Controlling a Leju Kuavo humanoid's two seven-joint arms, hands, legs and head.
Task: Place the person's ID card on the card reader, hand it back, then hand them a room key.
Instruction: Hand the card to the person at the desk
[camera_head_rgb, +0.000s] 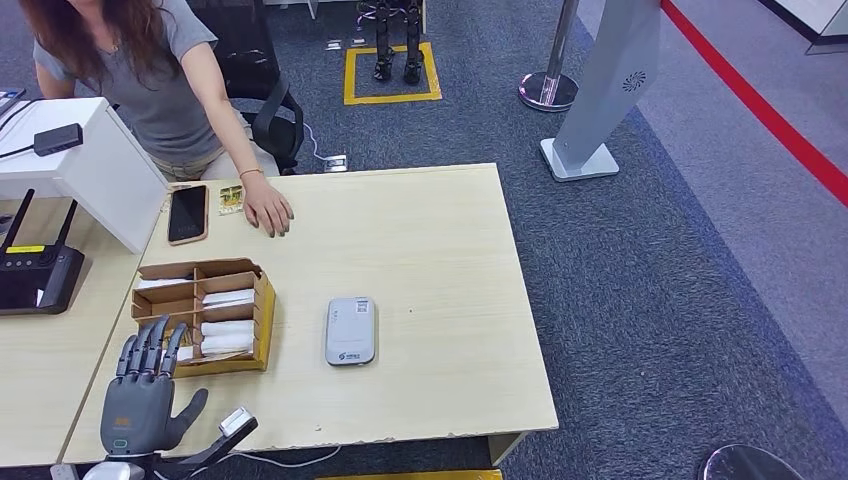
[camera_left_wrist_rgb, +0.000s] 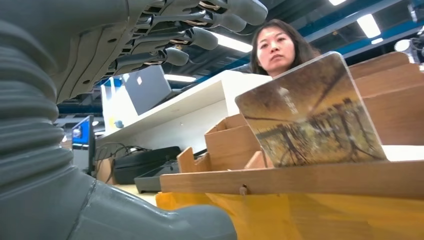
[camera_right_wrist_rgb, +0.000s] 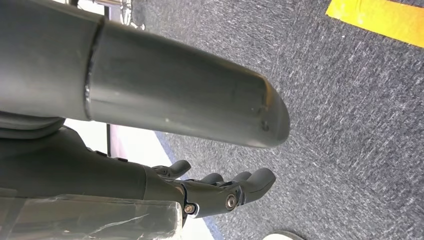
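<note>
Head view: lighting even and bright, coming from overhead; table top (camera_head_rgb: 420, 260) reading pale with soft, short shadows under the card reader (camera_head_rgb: 350, 331) and the person's hand (camera_head_rgb: 268, 213). Slight bending of straight lines toward the frame edges. Left wrist view: ceiling strip lights (camera_left_wrist_rgb: 370, 25) glaring at upper right, background staying soft, left hand (camera_left_wrist_rgb: 165, 35) at upper left blurring from closeness, room key card (camera_left_wrist_rgb: 310, 115) fairly sharp. Right wrist view: dimmer, near cylinder (camera_right_wrist_rgb: 165, 95) out of focus with a dull sheen, carpet (camera_right_wrist_rgb: 350, 100) looking grainy.
</note>
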